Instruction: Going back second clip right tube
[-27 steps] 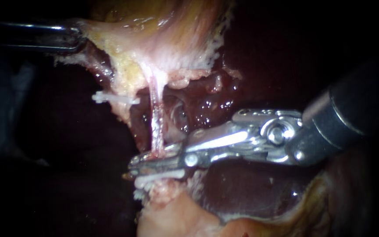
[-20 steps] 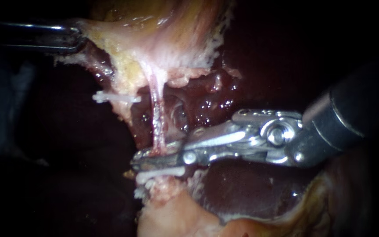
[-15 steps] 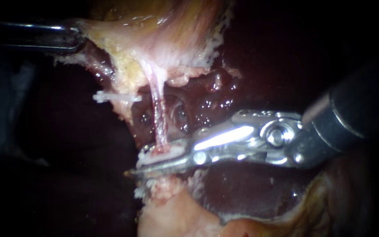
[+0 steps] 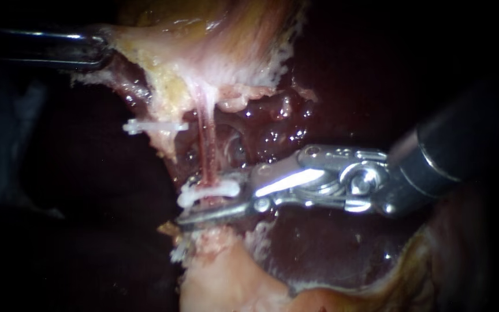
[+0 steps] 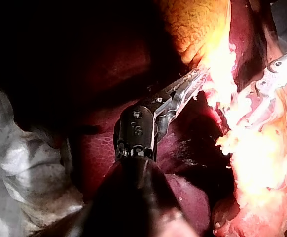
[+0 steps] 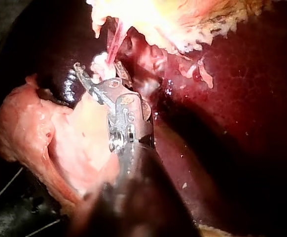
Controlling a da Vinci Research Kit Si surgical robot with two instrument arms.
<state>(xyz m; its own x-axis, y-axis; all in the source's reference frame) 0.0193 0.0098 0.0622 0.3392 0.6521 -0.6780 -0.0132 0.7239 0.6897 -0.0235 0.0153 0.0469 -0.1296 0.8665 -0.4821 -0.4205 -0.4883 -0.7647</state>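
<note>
the right instrument [image 4: 186, 203] comes in from the right and lies level across the lower end of the tube [image 4: 206, 153], a thin red strand that hangs straight down from the pale tissue [image 4: 203, 63] above. its jaws stand spread, one above and one below a white clip [image 4: 209, 193] that sits crosswise on the tube. a narrow gap shows between the clip and the lower jaw, so the jaws straddle the clip without pinching it. just under the lower jaw the tube ends in a pale lump [image 4: 220, 277]. dark red liver [image 4: 330, 248] lies behind and below the instrument. a second clip [image 4: 154, 126], also white, sits higher up and well to the left of the tube, at the edge of the pale tissue. the left instrument [image 4: 106, 49] enters from the upper left, its jaws pressed together on a corner of that pale tissue, which is drawn out toward it. in the right wrist view the right instrument [image 6: 91, 79] reaches up to the clip [image 6: 101, 64], with the tube [image 6: 115, 42] running on ahead of it. in the left wrist view the left instrument [image 5: 195, 79] has its tip lost in the glare of the tissue.
</note>
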